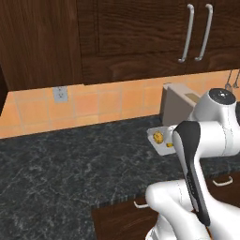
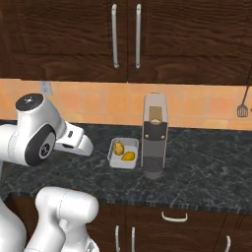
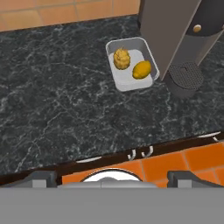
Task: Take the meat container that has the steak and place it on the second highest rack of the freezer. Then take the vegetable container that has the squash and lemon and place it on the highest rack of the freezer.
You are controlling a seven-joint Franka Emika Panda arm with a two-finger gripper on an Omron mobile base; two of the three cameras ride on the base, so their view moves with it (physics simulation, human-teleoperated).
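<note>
The vegetable container (image 3: 127, 84) is a shallow white tray on the dark stone counter, close beside a coffee machine. In it lie the bumpy yellow-brown squash (image 3: 122, 58) and the smooth yellow lemon (image 3: 141, 69). The same container (image 2: 130, 143) appears in the right base view with the squash (image 2: 118, 147) and lemon (image 2: 128, 156), and partly behind my arm as the container (image 1: 153, 134) in the left base view. My gripper (image 3: 114, 177) hangs well above the counter's front edge, short of the tray, open and with nothing in it. The meat container, the steak and the freezer are out of view.
A tall grey coffee machine (image 2: 154, 133) stands right of the tray. Dark wall cabinets with bar handles (image 2: 114, 37) hang over the counter. A spatula (image 2: 242, 109) hangs on the orange tiled wall; a wall socket (image 1: 59, 93) sits at left. Drawers (image 2: 174, 217) lie under the counter edge.
</note>
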